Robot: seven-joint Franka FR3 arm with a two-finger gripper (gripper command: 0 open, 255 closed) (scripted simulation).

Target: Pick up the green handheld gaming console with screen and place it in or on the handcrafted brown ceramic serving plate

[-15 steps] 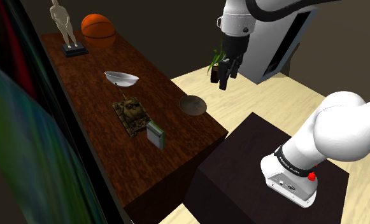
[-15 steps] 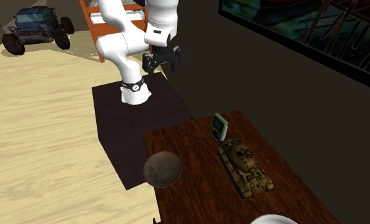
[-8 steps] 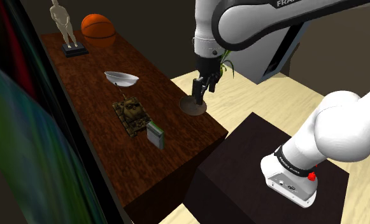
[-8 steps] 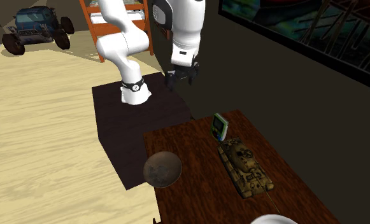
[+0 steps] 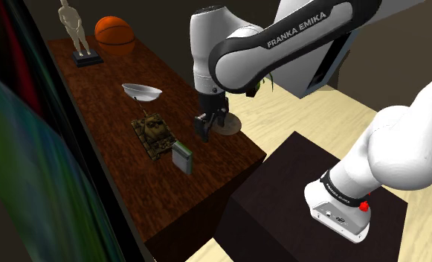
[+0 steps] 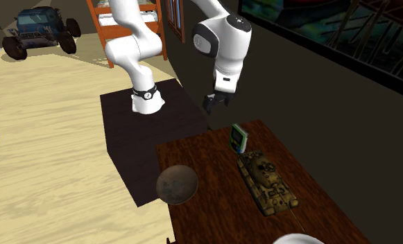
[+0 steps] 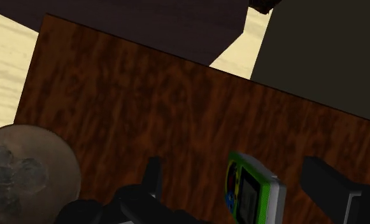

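End effector [image 5: 204, 128], open, now hangs mid-frame near the green console [image 5: 181, 158] instead of upper right, so descent and grasp remain.

green console [image 7: 253, 194]: seemingly on edge | brown plate [image 6: 176, 184]: flat, apart

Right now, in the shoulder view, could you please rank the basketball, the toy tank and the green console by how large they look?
Largest to smallest:
1. basketball
2. toy tank, only a little smaller, though it sits nearer the camera
3. green console, clearly smallest
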